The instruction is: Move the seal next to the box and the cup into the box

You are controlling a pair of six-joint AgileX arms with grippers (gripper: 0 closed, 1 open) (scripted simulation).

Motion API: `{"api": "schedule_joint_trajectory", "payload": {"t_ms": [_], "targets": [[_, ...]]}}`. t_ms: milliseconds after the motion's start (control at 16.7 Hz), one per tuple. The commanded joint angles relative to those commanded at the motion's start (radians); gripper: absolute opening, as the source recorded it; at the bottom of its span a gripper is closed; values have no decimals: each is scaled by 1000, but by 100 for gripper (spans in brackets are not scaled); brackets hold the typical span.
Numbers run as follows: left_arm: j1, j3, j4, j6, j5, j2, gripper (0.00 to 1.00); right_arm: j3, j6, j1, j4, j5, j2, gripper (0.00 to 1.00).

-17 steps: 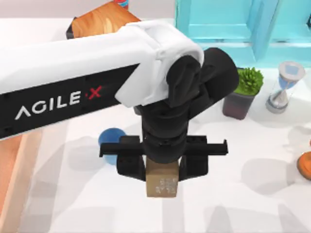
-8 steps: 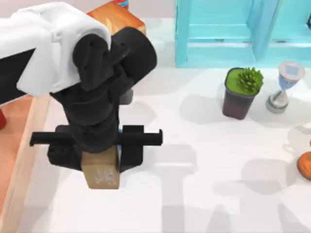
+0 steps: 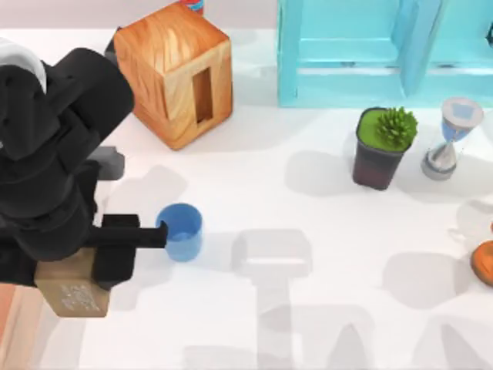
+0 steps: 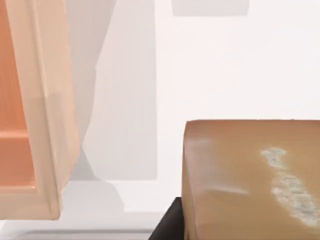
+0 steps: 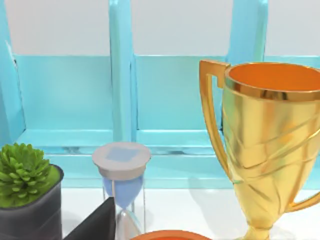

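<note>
My left gripper (image 3: pixel 68 271) is shut on the seal (image 3: pixel 74 296), a tan wooden block with whitish marks on its upper face, at the table's near left. The seal (image 4: pixel 250 180) fills the left wrist view's corner, held above the white table beside the box wall (image 4: pixel 45 110). A strip of the box (image 3: pixel 9 327), light reddish wood, shows at the top view's left edge, just left of the seal. The blue cup (image 3: pixel 182 230) stands upright on the table to the right of the gripper, close to one finger (image 3: pixel 117 258). My right arm is parked by the items at the far right.
A glossy wooden cube with a slot (image 3: pixel 173 73) stands behind the cup. The turquoise shelf (image 3: pixel 370 46) runs along the back. A potted plant (image 3: pixel 381 146) and an hourglass (image 3: pixel 451 139) stand at right, with a gold trophy (image 5: pixel 270 145) near the right arm.
My left arm has swung left across the table with the seal, from the middle to the box's side. The cup and the wooden cube it covered are now uncovered.
</note>
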Motion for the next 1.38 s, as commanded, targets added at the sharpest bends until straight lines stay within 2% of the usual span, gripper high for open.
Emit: {"api": "schedule_joint_trajectory", "payload": {"t_ms": [240, 720, 1020, 1380], "targets": [[-1, -14, 18, 1, -1, 4, 0, 0, 0, 0, 0, 0, 0, 100], [7, -215, 256, 6, 0, 35, 0, 0, 0, 0, 0, 0, 0, 100], [6, -228, 267, 7, 0, 40, 0, 0, 0, 0, 0, 0, 0, 100], [6, -228, 267, 7, 0, 40, 45, 0, 0, 0, 0, 0, 0, 100]]}}
